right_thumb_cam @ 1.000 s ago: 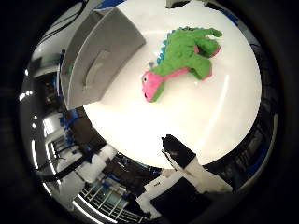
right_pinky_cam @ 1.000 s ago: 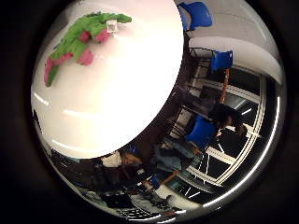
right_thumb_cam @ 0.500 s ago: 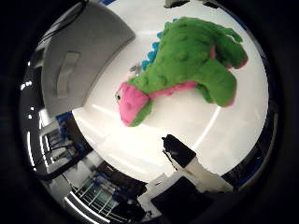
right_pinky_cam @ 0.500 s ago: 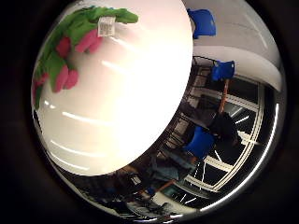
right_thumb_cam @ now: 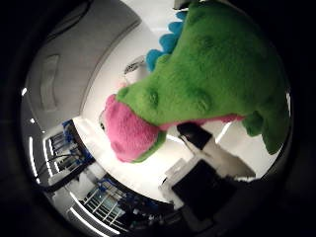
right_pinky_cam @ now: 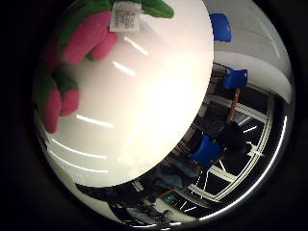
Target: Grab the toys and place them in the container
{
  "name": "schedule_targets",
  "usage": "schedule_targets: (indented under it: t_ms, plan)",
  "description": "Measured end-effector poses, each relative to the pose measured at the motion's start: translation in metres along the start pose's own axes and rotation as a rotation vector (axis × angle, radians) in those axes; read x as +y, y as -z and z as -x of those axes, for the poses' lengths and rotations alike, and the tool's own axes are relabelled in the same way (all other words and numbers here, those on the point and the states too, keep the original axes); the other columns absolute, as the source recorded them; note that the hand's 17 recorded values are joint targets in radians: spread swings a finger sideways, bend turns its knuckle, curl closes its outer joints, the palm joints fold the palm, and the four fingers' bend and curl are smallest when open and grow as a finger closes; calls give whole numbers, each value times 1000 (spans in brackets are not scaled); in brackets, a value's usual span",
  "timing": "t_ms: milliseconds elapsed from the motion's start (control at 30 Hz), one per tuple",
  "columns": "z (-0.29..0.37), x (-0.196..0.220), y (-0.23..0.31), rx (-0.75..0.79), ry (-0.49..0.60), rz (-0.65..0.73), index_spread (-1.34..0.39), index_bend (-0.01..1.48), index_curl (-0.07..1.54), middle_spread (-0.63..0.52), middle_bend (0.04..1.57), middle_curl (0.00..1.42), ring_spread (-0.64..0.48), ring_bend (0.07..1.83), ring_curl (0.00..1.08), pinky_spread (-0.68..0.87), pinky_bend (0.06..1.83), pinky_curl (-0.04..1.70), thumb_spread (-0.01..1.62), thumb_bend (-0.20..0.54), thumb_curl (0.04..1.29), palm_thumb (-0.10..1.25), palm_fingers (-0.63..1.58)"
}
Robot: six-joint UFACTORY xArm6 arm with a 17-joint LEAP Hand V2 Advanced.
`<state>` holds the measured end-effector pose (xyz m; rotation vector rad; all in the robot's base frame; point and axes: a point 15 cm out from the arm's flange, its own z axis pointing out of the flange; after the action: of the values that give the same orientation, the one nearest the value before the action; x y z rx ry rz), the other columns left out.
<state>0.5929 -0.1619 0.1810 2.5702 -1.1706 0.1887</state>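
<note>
Close under the palm lay the toy (right_thumb_cam: pixel 217 79), a green plush dinosaur that filled most of the thumb-side view. Its pink snout (right_thumb_cam: pixel 129 133) pointed away from the body, and a row of blue spikes (right_thumb_cam: pixel 165 44) ran along its back. It rested on the white table (right_pinky_cam: pixel 144 110), whose glossy top carried streaks of reflected ceiling light.

Beside the toy, on its spiked side, stood the grey container (right_thumb_cam: pixel 74 64), also on the table and near the table's edge. The toy was outside the container, not in it.

From the little-finger side, only the toy's pink feet (right_pinky_cam: pixel 84 41) and a white tag (right_pinky_cam: pixel 124 15) sewn to it showed, with some green plush, against the table top. Beyond the table's rim, well apart from the toy, were blue chairs (right_pinky_cam: pixel 208 150) and tall windows (right_pinky_cam: pixel 240 159).

Of the hand (right_thumb_cam: pixel 207 177), white and black parts showed just past the toy's belly, reaching in from the view's edge toward the plush. One dark tip sat right against the underside of the toy's outline, but whether it touched the plush could not be told. Nor could it be told whether the fingers were straight or curled, since too little of them showed. Nothing in either view showed the toy lifted from the table.
</note>
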Motion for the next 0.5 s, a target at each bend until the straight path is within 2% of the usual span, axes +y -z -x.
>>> schedule_targets:
  t_ms: [100,133,200,233,300,400,500]
  plan:
    - [-10,15,5,-2,-27,-5,-425,149,308,-261,457,389,-226,604,321,-19,318,234,978,-20,351,748,933]
    - [-11,18,8,-2,-23,-7,-420,165,321,-287,534,429,-284,686,365,-202,417,259,975,-20,355,759,1100]
    - [-12,22,13,-6,-21,-14,-414,257,388,-286,700,509,-314,815,434,-441,601,317,973,-24,358,764,1348]
    - [-11,24,15,-15,-22,-15,-408,320,419,-272,755,532,-305,848,450,-464,654,339,977,-19,359,774,1451]
    - [-7,30,18,-40,-24,-13,-379,514,522,-227,923,598,-279,976,502,-490,809,408,981,-15,372,809,1439]
    - [3,39,22,-95,-21,-7,-329,774,670,-176,1112,668,-245,1149,572,-410,1047,525,994,-6,403,890,1353]
    - [10,49,37,-148,-22,-26,-280,929,761,-155,1229,712,-228,1266,625,-334,1194,613,998,-7,436,964,1247]
